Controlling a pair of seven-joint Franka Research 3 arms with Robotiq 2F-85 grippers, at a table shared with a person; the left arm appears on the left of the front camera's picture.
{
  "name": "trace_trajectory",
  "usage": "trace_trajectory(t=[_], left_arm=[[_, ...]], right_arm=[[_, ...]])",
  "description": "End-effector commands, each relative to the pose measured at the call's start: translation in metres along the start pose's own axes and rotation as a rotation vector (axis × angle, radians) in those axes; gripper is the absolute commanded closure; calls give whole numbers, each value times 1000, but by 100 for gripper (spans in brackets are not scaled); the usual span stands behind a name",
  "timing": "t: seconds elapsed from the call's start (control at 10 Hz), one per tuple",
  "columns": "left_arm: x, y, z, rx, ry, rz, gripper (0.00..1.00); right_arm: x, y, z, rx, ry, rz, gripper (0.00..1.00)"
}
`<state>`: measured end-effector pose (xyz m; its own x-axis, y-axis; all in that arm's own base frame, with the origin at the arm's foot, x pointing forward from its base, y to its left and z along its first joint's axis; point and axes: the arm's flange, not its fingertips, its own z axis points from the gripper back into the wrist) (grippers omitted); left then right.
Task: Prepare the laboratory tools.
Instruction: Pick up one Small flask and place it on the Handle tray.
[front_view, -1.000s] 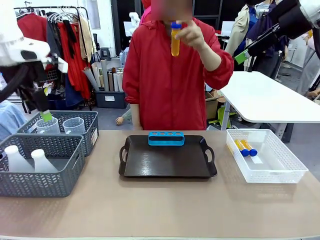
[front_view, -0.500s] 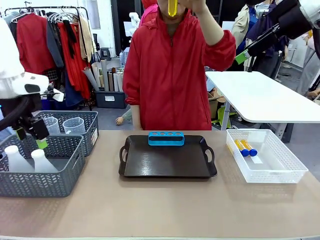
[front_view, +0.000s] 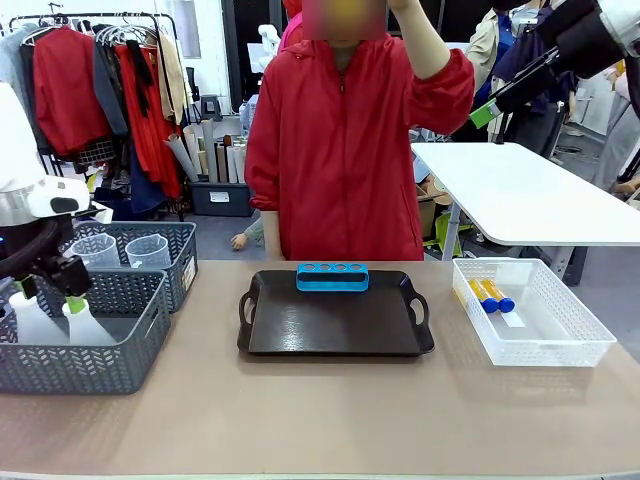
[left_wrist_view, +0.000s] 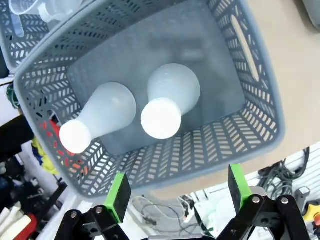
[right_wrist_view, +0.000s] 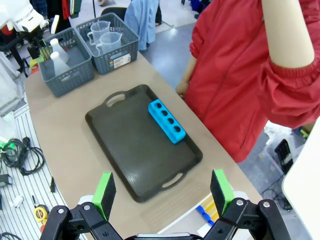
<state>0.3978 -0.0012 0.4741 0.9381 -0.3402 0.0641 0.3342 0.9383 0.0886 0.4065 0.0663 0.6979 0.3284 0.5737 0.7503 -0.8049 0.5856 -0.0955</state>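
The left gripper (left_wrist_view: 178, 186) hangs wide open over the near grey basket (left_wrist_view: 260, 115). Directly beneath it stand two upright flasks, necks pointing up at the wrist. The conical flask (left_wrist_view: 170, 100) closer to the line between the pads looks the likelier pick. The second flask (left_wrist_view: 100, 117) stands just beside it, perhaps touching, and the basket wall hems both in, so I'd expect a straight descent onto the neck. The right gripper (right_wrist_view: 162, 192), also spread wide, is high up to the right of the black tray (right_wrist_view: 135, 160) with the blue rack (right_wrist_view: 166, 121), well apart from the flasks. A measuring jug (front_view: 148, 250) sits in the far basket (front_view: 170, 228).
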Motion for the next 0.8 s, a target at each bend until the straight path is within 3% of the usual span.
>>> trace_trajectory(t=[0.0,0.3,0.7], left_arm=[[-6,0,4,4,4,-9,0],[0,-1,0,-1,3,-3,0],[25,3,-16,-91,39,112,0]], right_arm=[[0,1,0,6,-5,0,0],[0,1,0,6,-5,0,0],[0,1,0,6,-5,0,0]])
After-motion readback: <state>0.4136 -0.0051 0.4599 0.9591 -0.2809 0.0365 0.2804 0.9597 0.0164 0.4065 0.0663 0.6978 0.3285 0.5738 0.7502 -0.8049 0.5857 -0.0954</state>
